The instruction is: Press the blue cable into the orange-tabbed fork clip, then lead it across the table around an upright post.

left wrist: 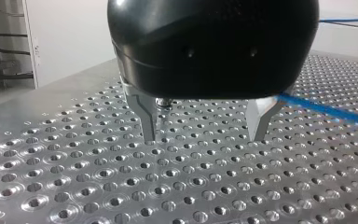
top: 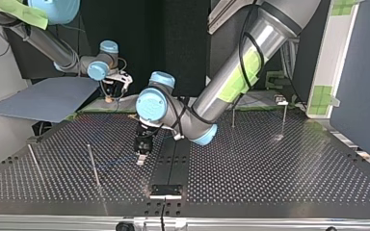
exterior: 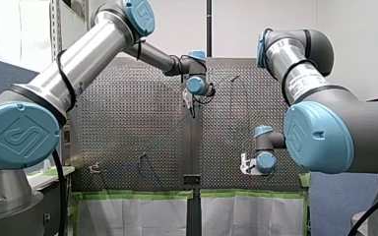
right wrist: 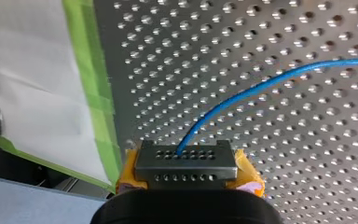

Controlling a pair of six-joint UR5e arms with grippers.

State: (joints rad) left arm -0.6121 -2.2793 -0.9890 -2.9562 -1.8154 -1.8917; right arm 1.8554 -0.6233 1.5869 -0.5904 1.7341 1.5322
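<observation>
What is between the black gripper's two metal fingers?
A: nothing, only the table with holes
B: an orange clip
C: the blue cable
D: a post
A: in the left wrist view my left gripper stands open over the table alone, and the blue cable lies outside one finger.

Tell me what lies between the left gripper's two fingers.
Only bare perforated table, as the left wrist view shows; the left gripper is open, and the blue cable runs beside one finger, outside the gap.
</observation>
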